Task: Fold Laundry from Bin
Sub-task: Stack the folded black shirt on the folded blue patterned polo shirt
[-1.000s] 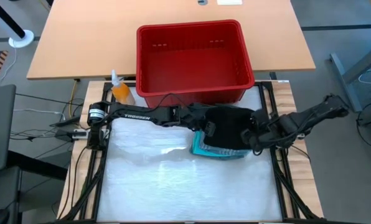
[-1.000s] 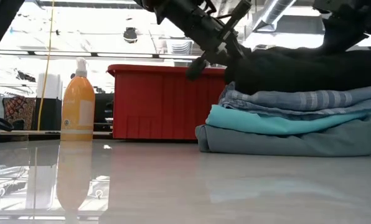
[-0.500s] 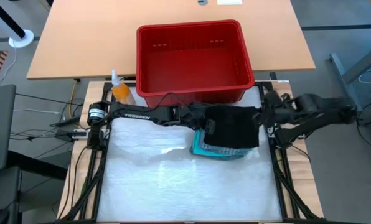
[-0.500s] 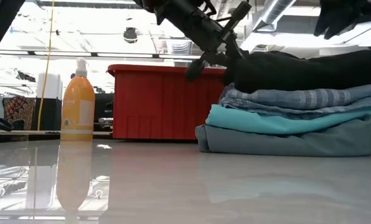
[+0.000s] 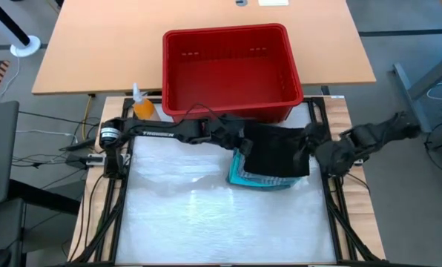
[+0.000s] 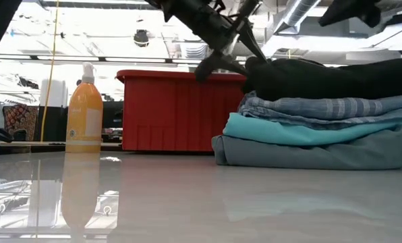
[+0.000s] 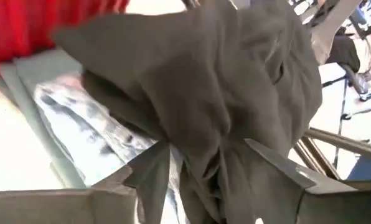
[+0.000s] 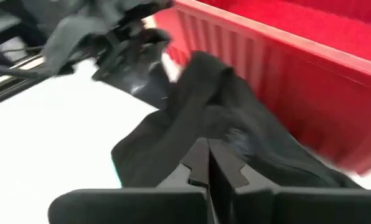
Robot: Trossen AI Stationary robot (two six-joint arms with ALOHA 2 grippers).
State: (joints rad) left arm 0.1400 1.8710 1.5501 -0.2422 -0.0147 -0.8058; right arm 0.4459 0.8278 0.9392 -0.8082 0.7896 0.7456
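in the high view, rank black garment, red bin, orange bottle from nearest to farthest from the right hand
1. Black garment: beside the right hand, on top of the stack.
2. Red bin: behind the stack, on the far side.
3. Orange bottle: by the bin's left corner.

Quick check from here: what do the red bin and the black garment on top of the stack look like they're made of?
The red bin: looks like rigid moulded plastic with a slight sheen, judging by its thick rim, vertical ribs and small slots. The black garment: soft matte fabric, probably a knit or light cotton; it drapes and creases in loose folds over the stack. Exact fibre can't be told.
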